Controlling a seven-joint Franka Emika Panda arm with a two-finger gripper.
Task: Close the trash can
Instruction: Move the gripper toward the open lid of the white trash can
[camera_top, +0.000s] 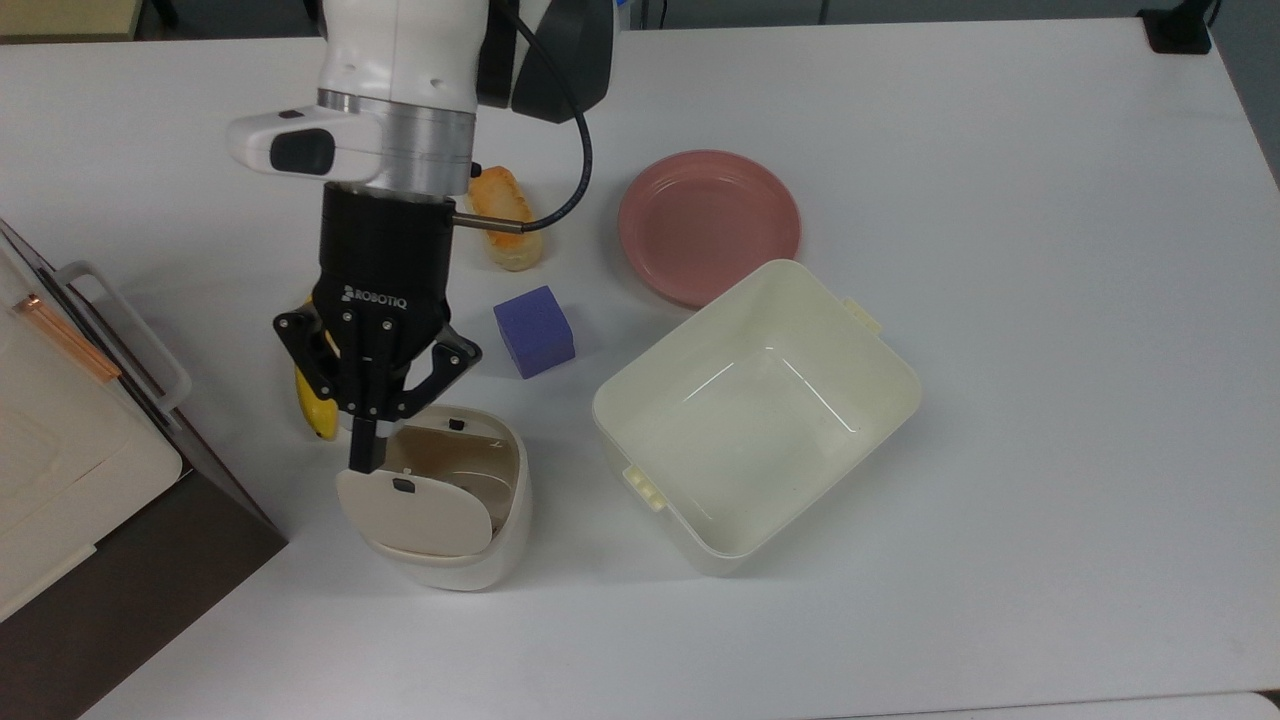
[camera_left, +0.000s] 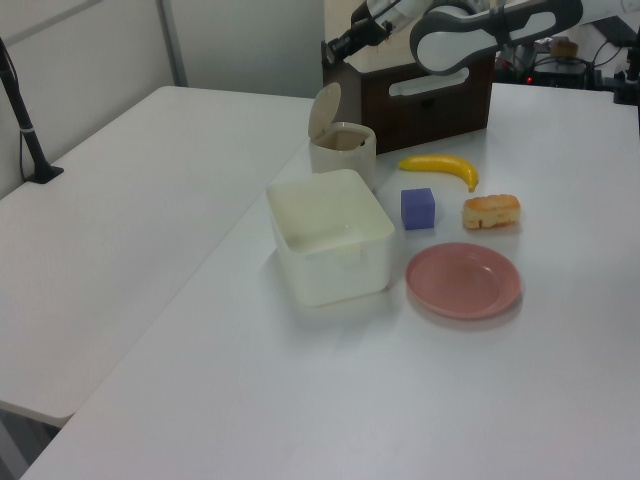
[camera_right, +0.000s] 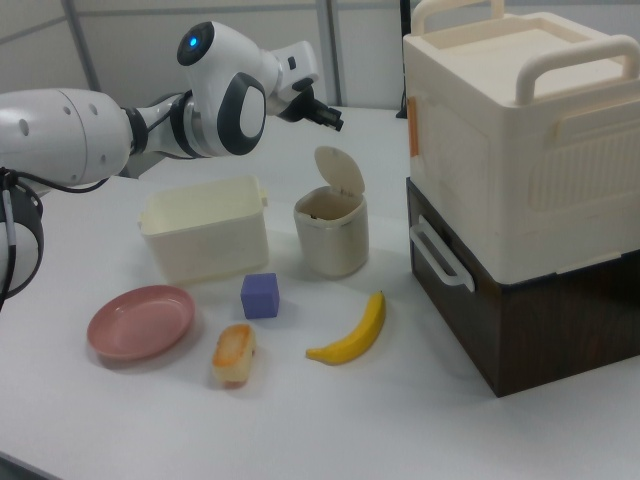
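Observation:
The trash can (camera_top: 470, 540) is a small cream bin on the table, tan inside, with its hinged lid (camera_top: 415, 512) standing up open. It also shows in the left view (camera_left: 342, 152) and the right view (camera_right: 330, 238). My gripper (camera_top: 360, 452) points slantwise down with its fingers pressed together, shut on nothing. In the top view its tip lies over the can's opening, right at the upper edge of the raised lid. In the right view the gripper (camera_right: 335, 122) hangs a little above the lid's top (camera_right: 340, 172). In the left view the gripper (camera_left: 345, 42) is above the lid (camera_left: 323, 106).
A banana (camera_top: 310, 410) lies partly under my arm, beside the can. A purple cube (camera_top: 534, 330), a piece of bread (camera_top: 505, 235) and a pink plate (camera_top: 708, 225) lie beyond. A large lidless cream tub (camera_top: 598, 405) stands at the top view's right of the can. A big cream box (camera_right: 510, 150) on a dark base sits close by.

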